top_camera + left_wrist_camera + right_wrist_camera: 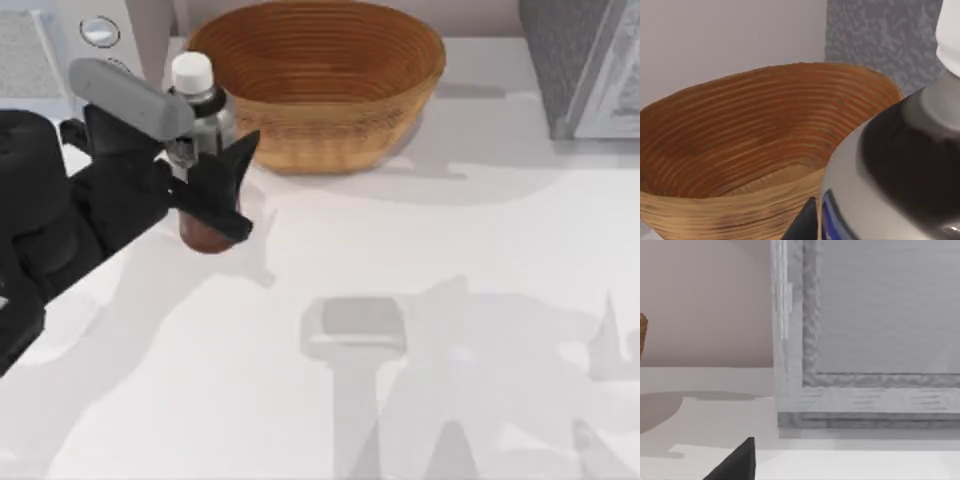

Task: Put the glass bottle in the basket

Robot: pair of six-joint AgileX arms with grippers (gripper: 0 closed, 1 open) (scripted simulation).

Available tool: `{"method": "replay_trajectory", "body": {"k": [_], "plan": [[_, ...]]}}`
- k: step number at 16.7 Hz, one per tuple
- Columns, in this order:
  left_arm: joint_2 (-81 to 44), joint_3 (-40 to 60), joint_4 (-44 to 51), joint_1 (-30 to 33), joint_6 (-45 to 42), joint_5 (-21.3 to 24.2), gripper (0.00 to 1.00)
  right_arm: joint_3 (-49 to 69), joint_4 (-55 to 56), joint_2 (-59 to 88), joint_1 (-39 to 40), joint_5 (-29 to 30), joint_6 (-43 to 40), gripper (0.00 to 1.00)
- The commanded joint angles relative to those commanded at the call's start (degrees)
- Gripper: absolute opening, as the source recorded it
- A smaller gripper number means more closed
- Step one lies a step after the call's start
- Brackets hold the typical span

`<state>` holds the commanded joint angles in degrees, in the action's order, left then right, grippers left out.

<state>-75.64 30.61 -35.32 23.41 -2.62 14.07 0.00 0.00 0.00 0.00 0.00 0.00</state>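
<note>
the left hand (205, 185) is clenched round the glass bottle (203, 110), its dark fingers (222, 200) crossing the bottle's lower body from the top view's left. the bottle stands upright, long axis vertical, white cap up and reddish-brown base down, at the left side of the bench (450, 260) just beside the basket (320, 80). whether its base touches the bench or hangs a little above it i cannot tell.

the relation the next move turns on: the basket lies to the right of the held bottle and a little farther back, with its near-left rim close against the bottle's shoulder. in the left wrist view the silver shoulder of the bottle (880, 175) sits close in front, and the basket's open bowl (755, 145) spreads just past it, rim toward the camera.

by my judgement the bottle has to rise above that rim before it travels sideways, or its base will catch the woven wall and push the basket.

the left arm is far the nearer one. the right arm is parked, one dark fingertip of the right hand (737, 462) low in its wrist view, facing a grey framed panel (865, 340); whether it is open i cannot tell.
</note>
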Motion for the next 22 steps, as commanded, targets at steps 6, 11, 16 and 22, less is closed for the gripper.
{"method": "replay_trajectory", "body": {"k": [6,11,16,22], "plan": [[-19.48,33.55,11.69,7.91,2.93,-24.97,0.00,0.00,0.00,0.00,0.00,0.00,0.00,1.00],[-31.84,57.59,21.77,13.47,5.21,-44.45,0.00,0.00,0.00,0.00,0.00,0.00,0.00,1.00],[-37.07,67.27,27.16,15.94,6.42,-53.90,0.00,0.00,0.00,0.00,0.00,0.00,0.00,1.00],[-37.94,67.93,26.24,15.11,6.26,-53.34,0.00,0.00,0.00,0.00,0.00,0.00,0.00,1.00]]}}
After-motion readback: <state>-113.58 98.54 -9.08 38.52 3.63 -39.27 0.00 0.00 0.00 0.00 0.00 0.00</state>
